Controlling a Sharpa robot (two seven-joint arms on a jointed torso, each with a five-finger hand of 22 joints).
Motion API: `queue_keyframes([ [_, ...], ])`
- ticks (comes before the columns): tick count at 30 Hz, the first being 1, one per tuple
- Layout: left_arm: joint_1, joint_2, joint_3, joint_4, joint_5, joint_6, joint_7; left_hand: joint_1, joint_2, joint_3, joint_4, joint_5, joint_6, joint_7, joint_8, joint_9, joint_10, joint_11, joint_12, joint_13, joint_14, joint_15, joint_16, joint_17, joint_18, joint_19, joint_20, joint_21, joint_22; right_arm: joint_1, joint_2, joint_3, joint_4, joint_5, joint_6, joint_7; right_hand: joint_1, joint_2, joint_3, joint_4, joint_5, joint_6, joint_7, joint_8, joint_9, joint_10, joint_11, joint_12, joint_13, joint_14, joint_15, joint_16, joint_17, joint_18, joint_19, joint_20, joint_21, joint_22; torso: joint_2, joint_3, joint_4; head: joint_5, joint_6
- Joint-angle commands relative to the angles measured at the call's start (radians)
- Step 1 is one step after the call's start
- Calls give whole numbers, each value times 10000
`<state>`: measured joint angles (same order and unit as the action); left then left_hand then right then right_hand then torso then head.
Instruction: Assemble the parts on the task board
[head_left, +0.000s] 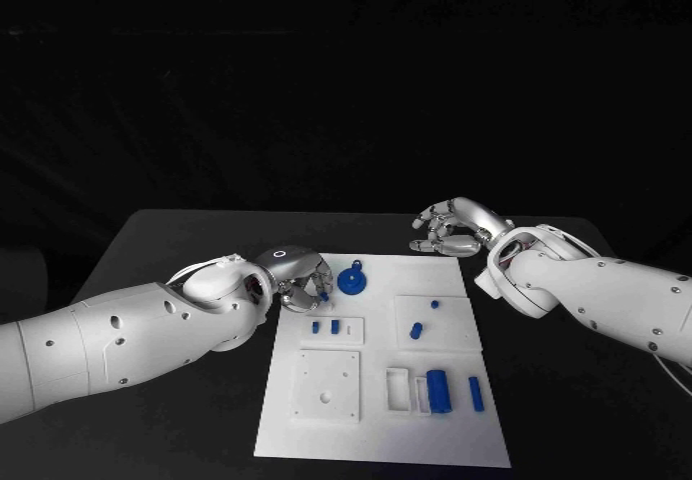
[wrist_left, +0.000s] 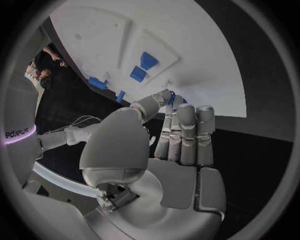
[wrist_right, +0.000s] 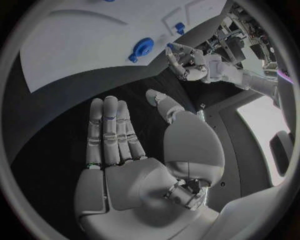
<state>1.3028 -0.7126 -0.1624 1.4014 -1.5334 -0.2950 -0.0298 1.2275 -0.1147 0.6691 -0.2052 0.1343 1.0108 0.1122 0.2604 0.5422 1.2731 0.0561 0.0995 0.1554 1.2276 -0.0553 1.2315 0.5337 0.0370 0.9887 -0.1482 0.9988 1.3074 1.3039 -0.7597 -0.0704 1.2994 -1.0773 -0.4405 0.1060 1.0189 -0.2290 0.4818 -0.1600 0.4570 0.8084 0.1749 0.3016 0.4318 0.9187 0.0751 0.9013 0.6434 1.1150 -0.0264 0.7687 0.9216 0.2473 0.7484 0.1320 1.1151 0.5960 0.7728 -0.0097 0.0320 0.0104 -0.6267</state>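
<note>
The white task board (head_left: 378, 440) lies in the middle of the black table. My left hand (head_left: 296, 283) hovers at the board's far left edge and pinches a small blue part (wrist_left: 172, 95) between thumb and fingertips. That part (wrist_right: 169, 46) also shows at the left hand (wrist_right: 190, 64) in the right wrist view. A round blue disc part (head_left: 351, 279) lies just right of that hand. My right hand (head_left: 459, 228) hangs past the board's far right corner, fingers (wrist_right: 109, 132) stretched out and holding nothing.
Two small blue blocks (head_left: 326, 326) sit in a recess left of centre, and two more pieces (head_left: 417, 329) lie to the right. A blue cylinder (head_left: 437, 390) and a blue bar (head_left: 476, 393) stand near the front right. A white square plate (head_left: 329, 380) sits front left.
</note>
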Motion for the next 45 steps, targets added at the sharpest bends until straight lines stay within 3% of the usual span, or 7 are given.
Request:
queue_keyframes([
  [1, -97, 51, 3, 17, 91, 147, 24, -6, -82, 61, -7, -50, 23, 45, 35, -8, 13, 30, 10, 2, 92, 5, 64, 10, 910, 29, -52, 53, 182, -8, 4, 2, 20, -24, 104, 95, -22, 76, 2, 10, 41, 12, 75, 55, -16, -84, -15, 41, -17, 65, 19, -64, 15, 145, 4, 48, -33, 17, 3, 3, -9, 8, -24],
  [10, -276, 147, 4, -12, 95, 114, 54, -5, -80, 63, -3, -61, 18, 49, 33, -14, 14, 32, 3, 1, 98, 7, 74, 14, 912, 30, -49, 59, 182, -9, -10, 2, 23, -24, 106, 91, -22, 78, 1, 10, 41, 11, 75, 55, -17, -85, -15, 46, -22, 66, 19, -64, 16, 145, 5, 48, -35, 21, 6, 11, -10, -14, -58],
  [27, -278, 252, 2, -14, 37, 249, 4, 5, -100, 69, -12, -71, 0, 54, 25, -26, 4, 37, -17, -4, 91, 13, 76, 15, 917, 24, -44, 64, 182, -10, -6, 2, 16, -24, 115, 89, -22, 80, 0, 9, 40, 11, 76, 56, -19, -86, -14, 51, -29, 66, 19, -66, 18, 145, 6, 48, -38, 26, -1, 1, -5, -20, -69],
  [34, -277, 268, -31, 54, -783, 240, -118, 54, -141, 90, -53, -74, -18, 60, 19, -42, -9, 46, -45, -9, 63, 22, 66, 11, 922, 0, -34, 68, 183, -10, -14, 2, 20, -24, 118, 81, -22, 80, 0, 9, 40, 11, 76, 56, -19, -87, -14, 53, -32, 66, 19, -67, 19, 145, 6, 48, -40, 28, -1, 4, 1, -24, -83],
  [42, -276, 392, -84, 100, -1755, 294, -425, 67, -342, 86, -46, -220, -88, 88, -12, -88, -71, 85, -120, -30, 4, 60, 47, 2, 916, -60, 3, 75, 183, -10, -21, 2, 26, -24, 122, 78, -19, 80, 1, 6, 41, 11, 76, 56, -20, -89, -14, 55, -36, 66, 19, -67, 19, 145, 5, 48, -42, 31, 1, 5, -5, -12, -84],
  [45, -276, 406, -118, 159, -1850, 219, -464, 75, -598, 73, -33, -275, -129, 101, -30, -117, -103, 103, -159, -40, -30, 77, 33, -6, 918, -92, 20, 72, 178, -10, -27, 2, 25, -24, 123, 77, -17, 80, 1, 5, 41, 11, 76, 56, -20, -89, -14, 56, -37, 66, 19, -68, 20, 145, 5, 48, -42, 32, 7, 3, -13, -20, -76],
])
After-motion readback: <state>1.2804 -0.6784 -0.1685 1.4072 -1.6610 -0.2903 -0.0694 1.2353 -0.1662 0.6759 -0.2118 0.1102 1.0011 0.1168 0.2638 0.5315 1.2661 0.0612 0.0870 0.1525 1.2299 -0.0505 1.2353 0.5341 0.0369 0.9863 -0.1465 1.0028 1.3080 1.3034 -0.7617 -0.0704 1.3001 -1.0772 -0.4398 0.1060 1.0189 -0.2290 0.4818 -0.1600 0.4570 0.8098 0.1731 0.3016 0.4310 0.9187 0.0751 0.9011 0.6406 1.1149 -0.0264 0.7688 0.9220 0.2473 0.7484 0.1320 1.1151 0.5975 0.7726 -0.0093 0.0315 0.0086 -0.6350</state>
